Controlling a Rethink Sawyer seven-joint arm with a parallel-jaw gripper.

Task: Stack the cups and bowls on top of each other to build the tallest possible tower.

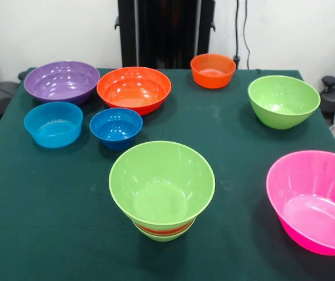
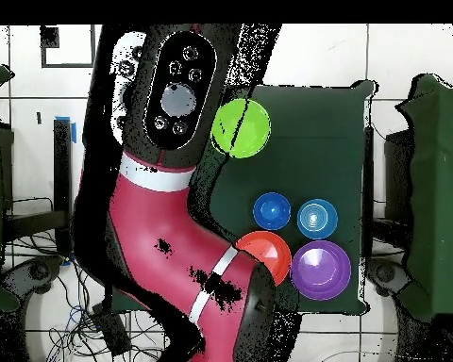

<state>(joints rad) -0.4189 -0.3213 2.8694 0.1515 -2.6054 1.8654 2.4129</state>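
tower [image 1: 162, 190] of three bowls, seven bowls loose: two orange, two blue

Tower [image 1: 162, 190] stands, apparently three bowls, near pink bowl [image 1: 314, 199].

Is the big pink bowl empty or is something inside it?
Empty. The front view looks down into the pink bowl and shows only its shiny bare bottom, nothing in it.
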